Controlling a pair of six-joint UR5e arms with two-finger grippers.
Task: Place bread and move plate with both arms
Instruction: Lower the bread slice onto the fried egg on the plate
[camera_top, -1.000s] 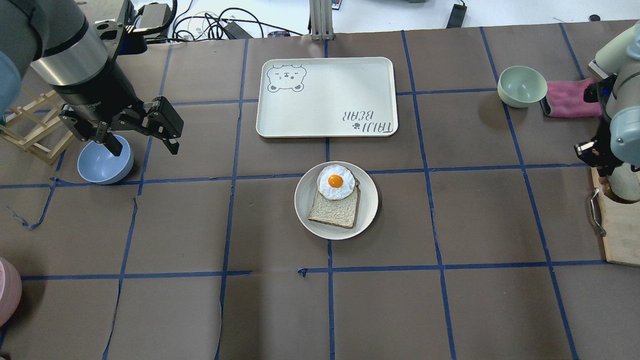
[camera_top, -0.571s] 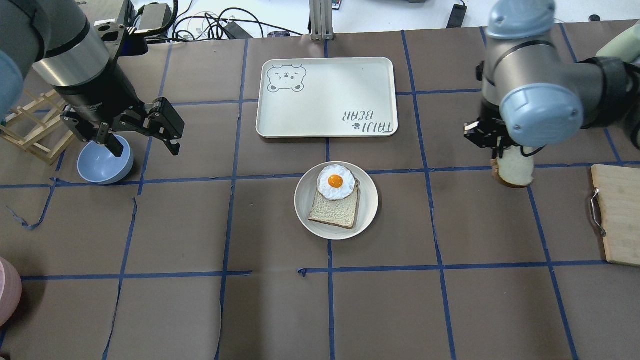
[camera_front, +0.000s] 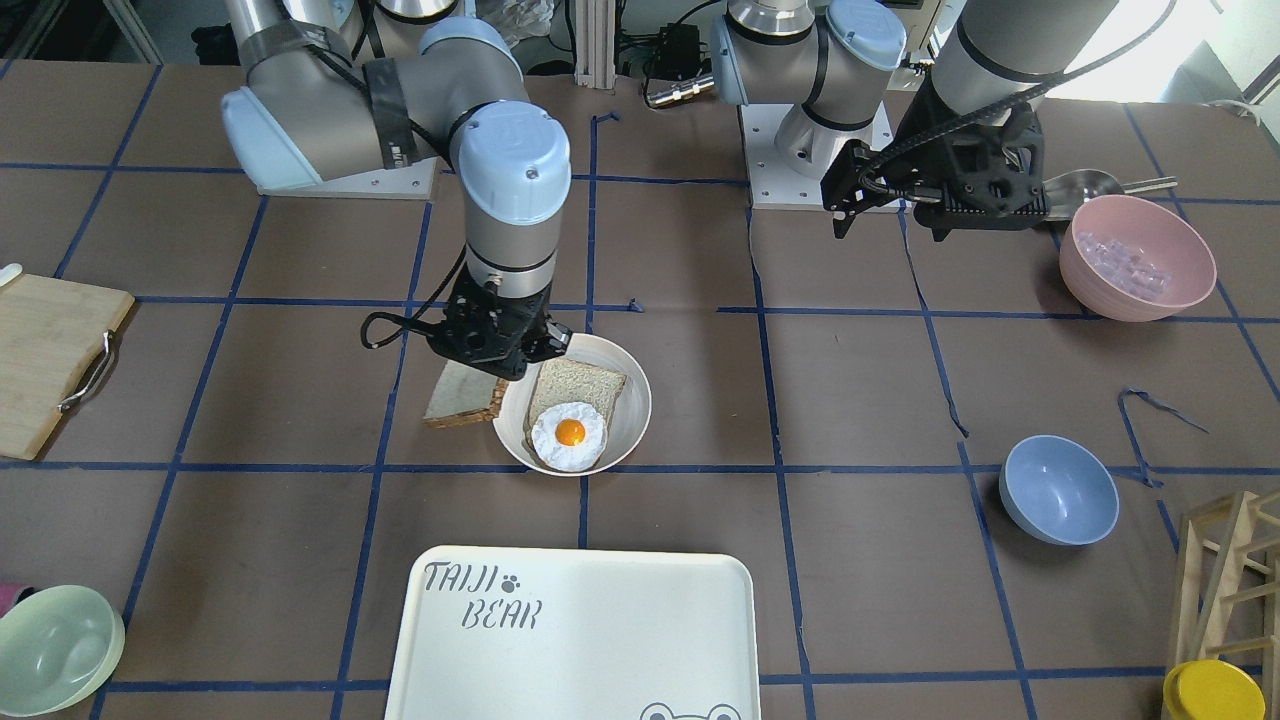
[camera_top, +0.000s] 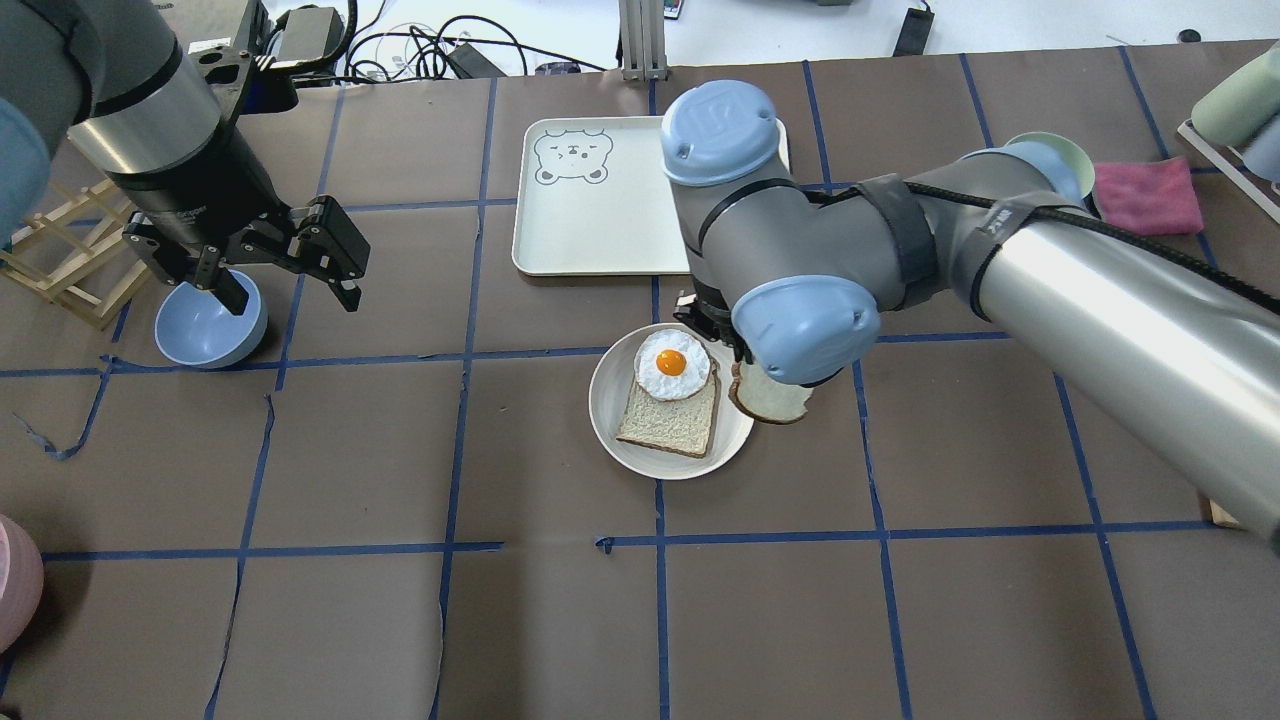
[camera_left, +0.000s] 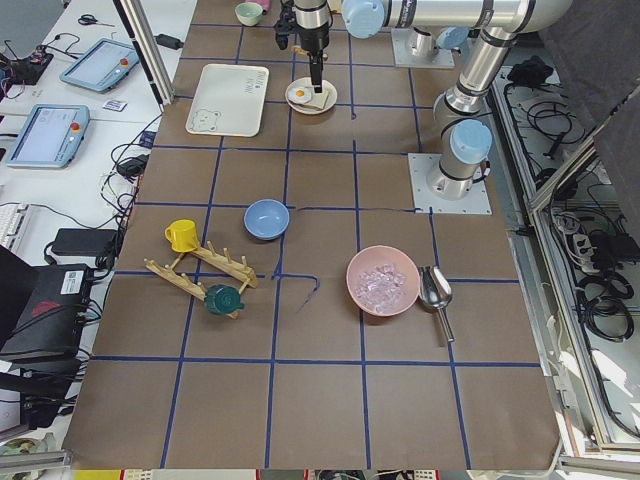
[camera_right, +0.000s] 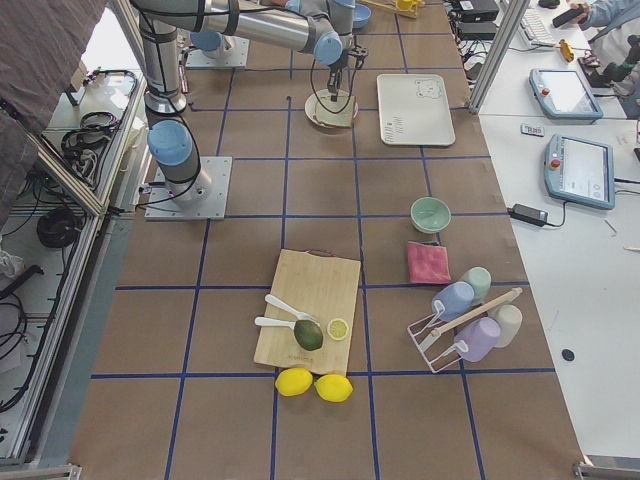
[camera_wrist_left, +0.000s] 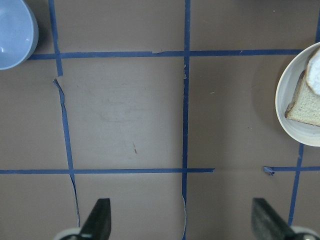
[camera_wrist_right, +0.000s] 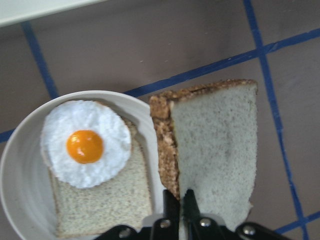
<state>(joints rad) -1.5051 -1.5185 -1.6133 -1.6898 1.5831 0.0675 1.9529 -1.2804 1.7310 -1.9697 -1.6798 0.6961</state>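
Observation:
My right gripper (camera_wrist_right: 181, 207) is shut on the bread (camera_wrist_right: 215, 150), a slice with a dark brown crust, and holds it on edge above the table. In the overhead view the bread (camera_top: 772, 400) hangs at the right rim of the cream-white plate (camera_top: 610, 425), under my right wrist. The plate holds a tan-crusted slice (camera_top: 668, 425) with a fried egg (camera_top: 671, 364) on it. In the front view the bread (camera_front: 462, 400) is beside the plate (camera_front: 637, 415). My left gripper (camera_top: 290, 290) is open and empty, far to the plate's left, above the table.
The white TAIJI BEAR tray (camera_top: 590, 230) lies behind the plate. A blue bowl (camera_top: 205, 325) and a wooden rack (camera_top: 70, 260) are well away from my left gripper. A pink bowl (camera_front: 1135, 255), a green bowl (camera_front: 55, 635) and a cutting board (camera_front: 45, 350) stand at the sides.
My right arm has swept left from the table's right side with the bread, from near the cutting board to the plate's right rim. My left arm has not moved.

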